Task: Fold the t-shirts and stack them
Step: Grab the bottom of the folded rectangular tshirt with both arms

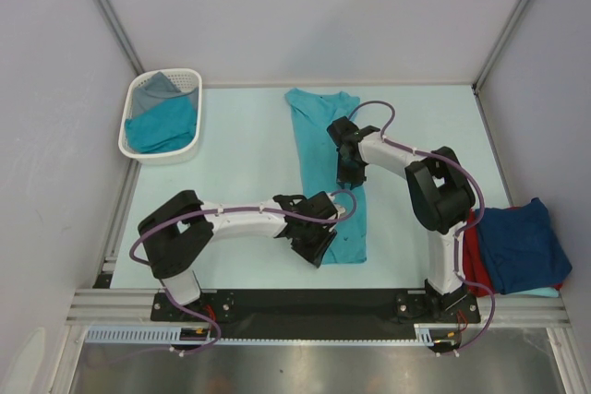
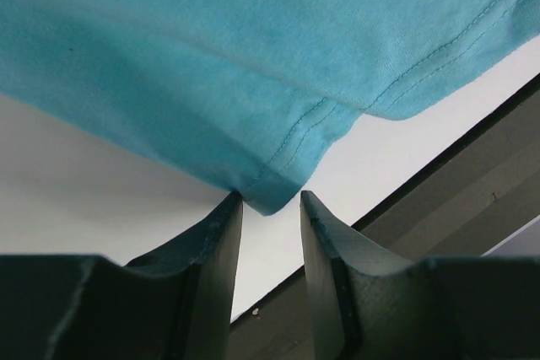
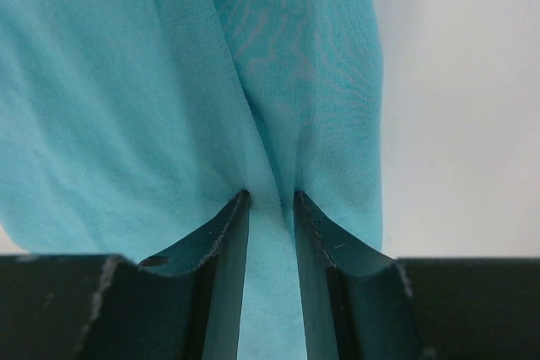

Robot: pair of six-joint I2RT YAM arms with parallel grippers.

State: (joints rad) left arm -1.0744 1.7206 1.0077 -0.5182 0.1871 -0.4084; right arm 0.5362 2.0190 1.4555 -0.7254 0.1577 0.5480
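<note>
Where the left gripper (image 2: 270,200) narrows its jaws on a hem corner of the teal t-shirt (image 2: 253,56), the right gripper (image 3: 272,198) has its jaws apart around a fold farther up. Far left beyond both jaws, a white basket (image 1: 157,156) holds teal cloth (image 1: 164,128) and grey cloth (image 1: 159,86).

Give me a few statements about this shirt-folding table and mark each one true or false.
1. The left gripper and the right gripper are both at the teal shirt. True.
2. The white basket is empty. False: it holds teal cloth and grey cloth.
3. The navy shirt lies on top of a red shirt. True.
4. The basket stands at the right edge of the table. False: it stands in the far left corner.
</note>
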